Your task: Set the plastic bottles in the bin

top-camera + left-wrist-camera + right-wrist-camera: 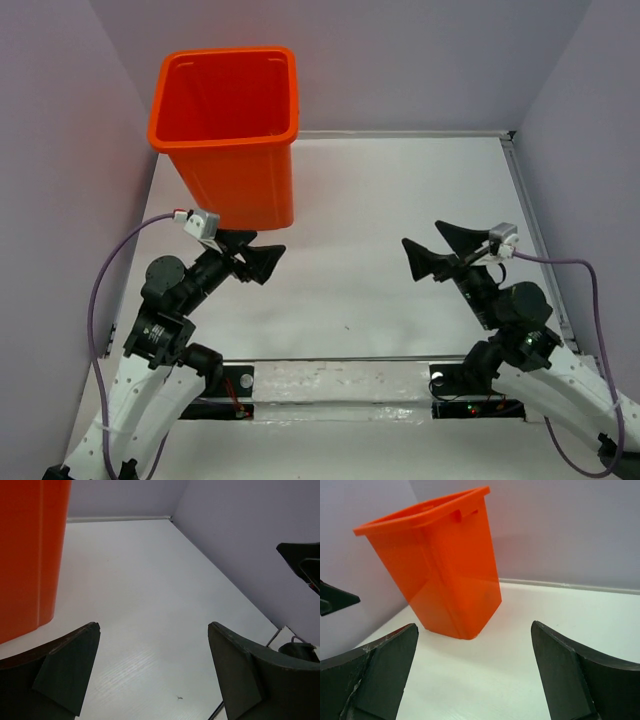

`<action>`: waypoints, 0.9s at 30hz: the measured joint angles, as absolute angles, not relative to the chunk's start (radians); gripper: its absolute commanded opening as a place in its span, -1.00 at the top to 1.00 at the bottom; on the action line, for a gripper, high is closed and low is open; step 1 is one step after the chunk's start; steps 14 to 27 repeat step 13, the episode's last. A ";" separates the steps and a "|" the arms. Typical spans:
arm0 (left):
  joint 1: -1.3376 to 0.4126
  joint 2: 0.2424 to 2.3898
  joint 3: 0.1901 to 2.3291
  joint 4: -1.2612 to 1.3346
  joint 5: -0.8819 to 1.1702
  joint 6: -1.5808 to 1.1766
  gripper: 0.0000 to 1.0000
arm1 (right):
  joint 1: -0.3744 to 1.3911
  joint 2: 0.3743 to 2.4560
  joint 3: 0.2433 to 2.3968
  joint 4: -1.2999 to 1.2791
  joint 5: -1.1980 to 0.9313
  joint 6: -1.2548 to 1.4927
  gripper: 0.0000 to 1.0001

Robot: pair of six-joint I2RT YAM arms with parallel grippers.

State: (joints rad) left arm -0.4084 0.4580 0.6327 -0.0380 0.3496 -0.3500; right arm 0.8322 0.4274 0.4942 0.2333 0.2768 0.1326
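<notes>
So, the bin (240,185) is standing in the far-left corner of the table (400,190), its floor hard to make out from above. Both the left gripper (153,625) and right gripper (474,625) are hanging wide open, gripping nothing. The left wrist view is cropping most of the bin.

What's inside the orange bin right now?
The top view shows only bare orange inner walls of the bin; nothing is visible in it. Its near wall hides the lower interior, and both wrist views show only the outside.
</notes>
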 measured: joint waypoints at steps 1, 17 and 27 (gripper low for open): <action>-0.408 0.456 0.636 -0.032 0.337 -0.352 -0.98 | 0.832 0.376 0.486 0.206 0.281 0.142 -0.99; -0.408 0.446 0.695 0.027 0.242 -0.381 -0.98 | 0.832 0.213 0.529 0.090 0.251 0.157 -0.99; -0.408 0.446 0.695 0.027 0.242 -0.381 -0.98 | 0.832 0.213 0.529 0.090 0.251 0.157 -0.99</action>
